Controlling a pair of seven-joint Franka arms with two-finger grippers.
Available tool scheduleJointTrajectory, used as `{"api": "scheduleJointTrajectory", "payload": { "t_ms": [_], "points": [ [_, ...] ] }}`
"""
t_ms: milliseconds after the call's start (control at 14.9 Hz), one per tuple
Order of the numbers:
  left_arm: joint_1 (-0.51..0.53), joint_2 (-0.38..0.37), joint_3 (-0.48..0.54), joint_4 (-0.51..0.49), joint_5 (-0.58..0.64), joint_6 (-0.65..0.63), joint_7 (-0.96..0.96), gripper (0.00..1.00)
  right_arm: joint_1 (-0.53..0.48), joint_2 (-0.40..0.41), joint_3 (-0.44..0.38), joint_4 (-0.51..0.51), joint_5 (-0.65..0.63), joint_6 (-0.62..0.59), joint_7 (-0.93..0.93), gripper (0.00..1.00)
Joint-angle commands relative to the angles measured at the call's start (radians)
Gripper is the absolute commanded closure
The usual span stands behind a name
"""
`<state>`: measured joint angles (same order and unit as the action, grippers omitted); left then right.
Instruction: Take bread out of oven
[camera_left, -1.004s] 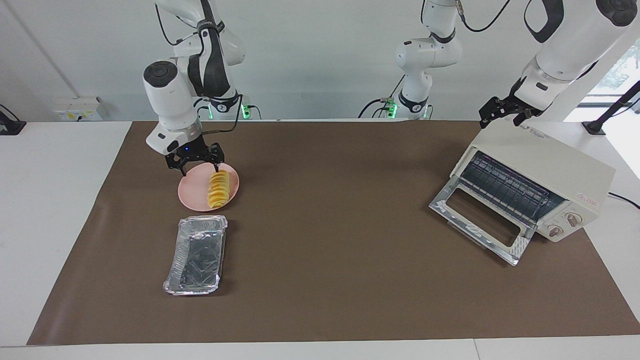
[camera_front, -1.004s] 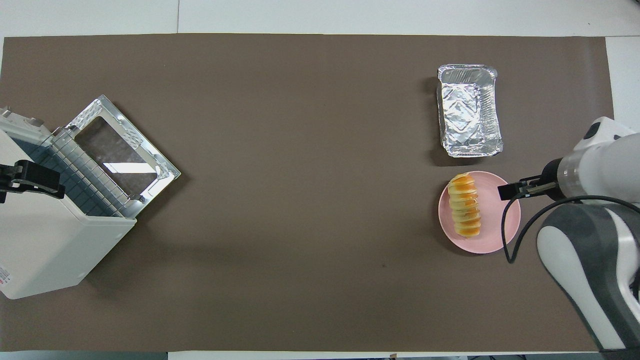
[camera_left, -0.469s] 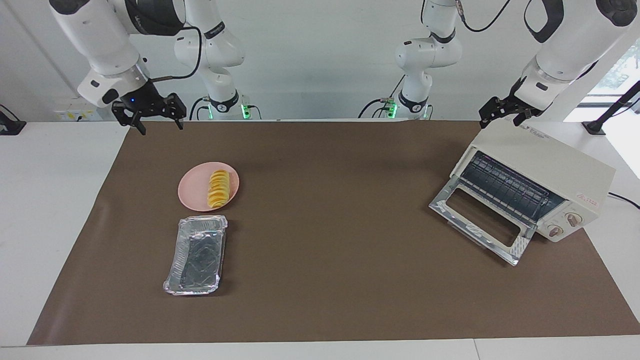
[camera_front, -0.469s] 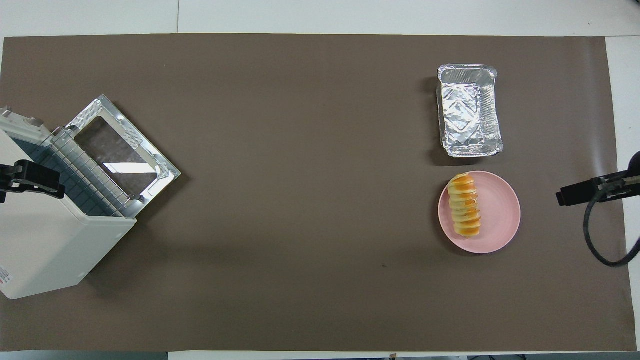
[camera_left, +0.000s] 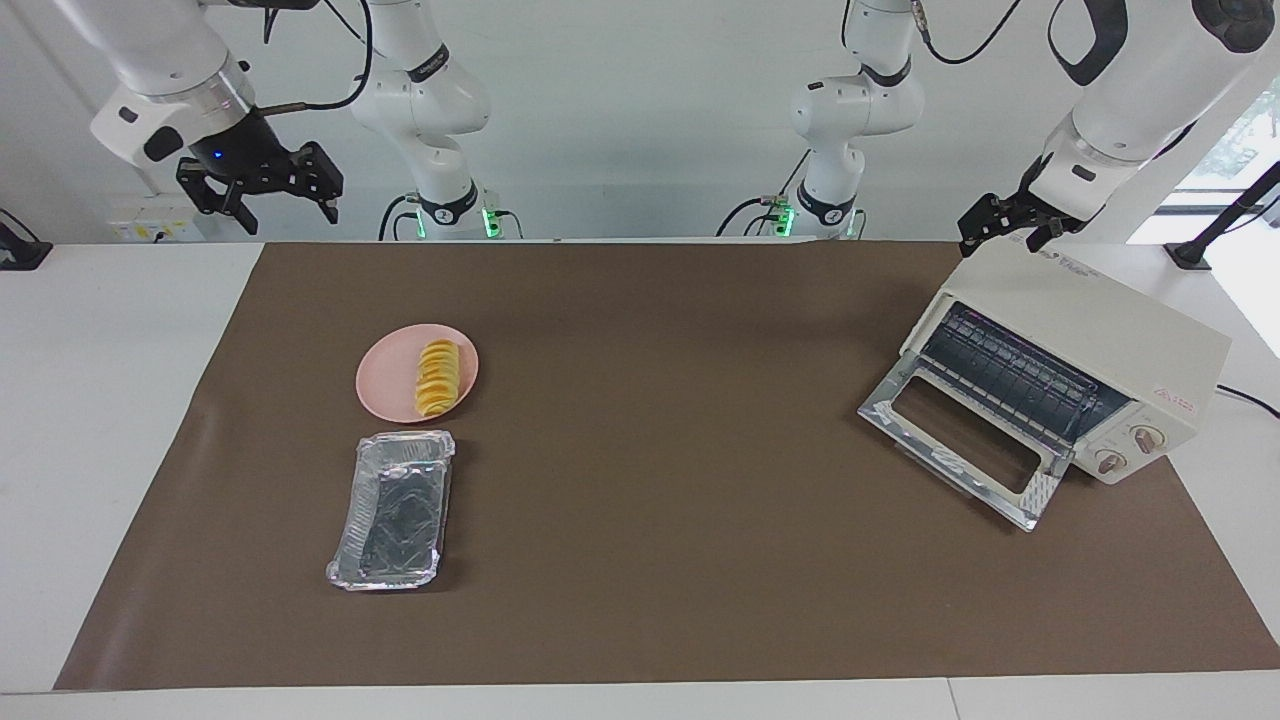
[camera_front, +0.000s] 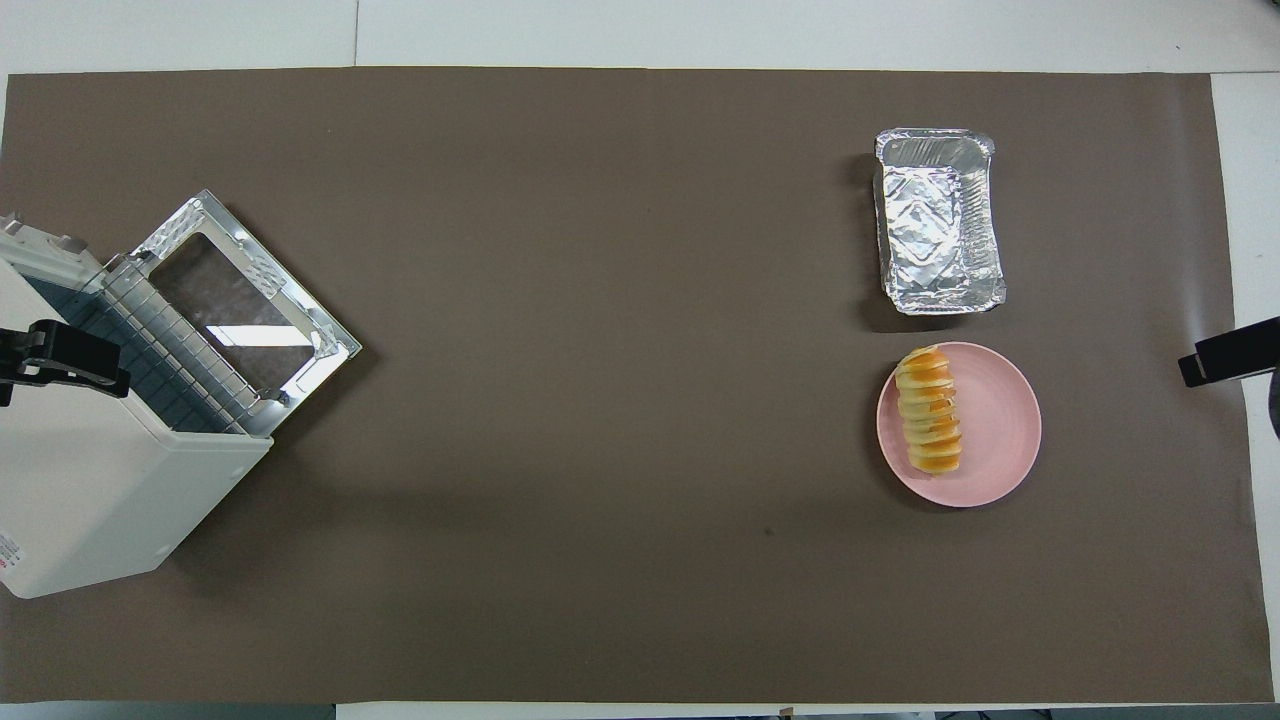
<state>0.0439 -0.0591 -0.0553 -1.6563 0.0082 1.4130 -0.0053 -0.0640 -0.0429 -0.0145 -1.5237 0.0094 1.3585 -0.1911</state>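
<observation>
Parking well means keeping right gripper (camera_left: 262, 197), jaws spread & empty, high w/ bread (camera_left: 436, 377) on pink plate (camera_left: 382, 384) well to the side of them, and left gripper (camera_left: 1008, 228), jaw state unclear, over oven (camera_left: 1090, 340).

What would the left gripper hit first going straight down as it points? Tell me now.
Most likely the oven, on its cream top: the left gripper hangs pointing down over it, near the edge nearest the robots. Depth is unclear, so it could just miss that edge.
</observation>
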Motion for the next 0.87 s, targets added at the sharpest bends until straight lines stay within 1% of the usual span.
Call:
{"api": "scheduleJointTrajectory", "payload": {
  "t_ms": [0, 268, 803],
  "points": [
    [-0.004, -0.019, 0.005, -0.016, -0.001, -0.002, 0.002, 0.00, -0.019, 0.023, 0.005, 0.007, -0.008, 0.031, -0.016, 0.00],
    [-0.004, -0.019, 0.005, -0.016, -0.001, -0.002, 0.002, 0.00, -0.016, 0.017, 0.005, -0.052, -0.009, 0.103, -0.013, 0.00],
    [-0.004, -0.019, 0.005, -0.016, -0.001, -0.002, 0.002, 0.00, -0.007, 0.014, 0.005, -0.055, -0.014, 0.123, 0.010, 0.00]
  ]
}}
